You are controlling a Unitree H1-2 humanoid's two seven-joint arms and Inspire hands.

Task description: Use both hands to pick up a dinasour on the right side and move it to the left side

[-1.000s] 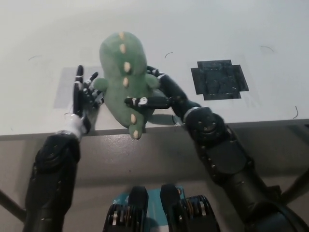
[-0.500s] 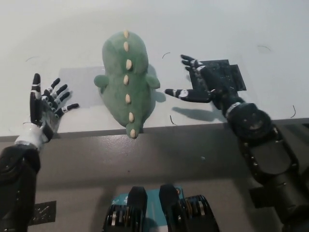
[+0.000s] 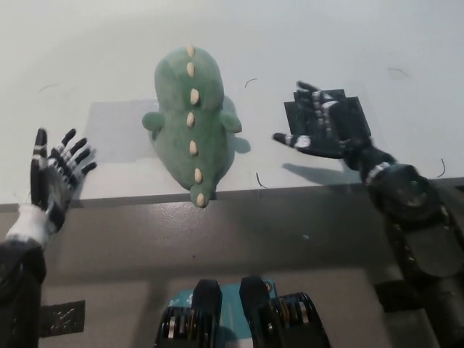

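Note:
A green plush dinosaur [image 3: 191,123] with cream back spikes lies on the white table [image 3: 87,51], over the grey patch [image 3: 116,130], its tail hanging past the near edge. My left hand [image 3: 52,177] is open at the table's near edge, well to the left of the toy. Over the black square marking [image 3: 344,116] to the toy's right hovers my right hand [image 3: 322,130], open with fingers spread. Neither hand touches the dinosaur.
The table's near edge [image 3: 290,190] runs across the picture below the toy. Small pen marks dot the white surface around [image 3: 252,81] and at the far right.
Both hands have let go of the dinosaur and drawn apart, the left going left and back, the right going right over the black marking. The toy now rests on the table.

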